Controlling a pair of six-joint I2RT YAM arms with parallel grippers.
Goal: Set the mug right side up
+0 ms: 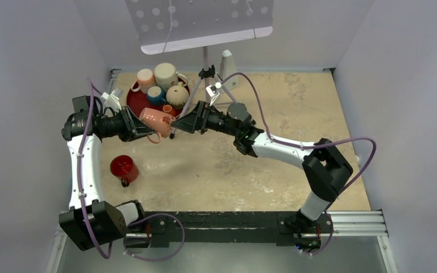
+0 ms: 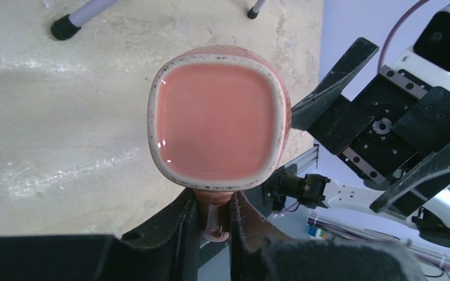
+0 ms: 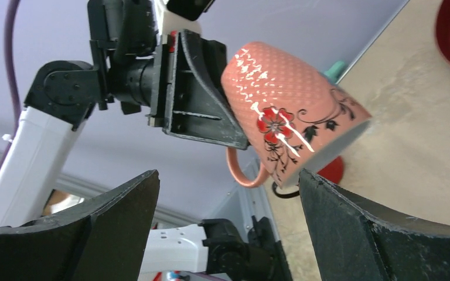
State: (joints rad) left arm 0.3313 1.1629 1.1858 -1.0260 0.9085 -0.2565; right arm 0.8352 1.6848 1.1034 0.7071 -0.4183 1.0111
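mug, top view: you've got the pink mug (image 1: 155,122) up in the air just on the near side of the red tray (image 1: 134,103), lying sideways, mouth twd the right gripper (image 1: 176,123).
left gripper (image 1: 148,133), top view: nearly closed, pinching the handle (image 1: 155,138).
mouth, left wrist: open end faces away from the cam, closed base in view; handle clamped btwn both fingers.
right gripper, right wrist: jaws spread wide, holding nothing; mug sits ahead, not touched.
step: prob. mid-flip, handover to R.
next: ease R fwd to straddle the mug wall, close before L lets go, then roll mouth up & set down clear of the red tray.
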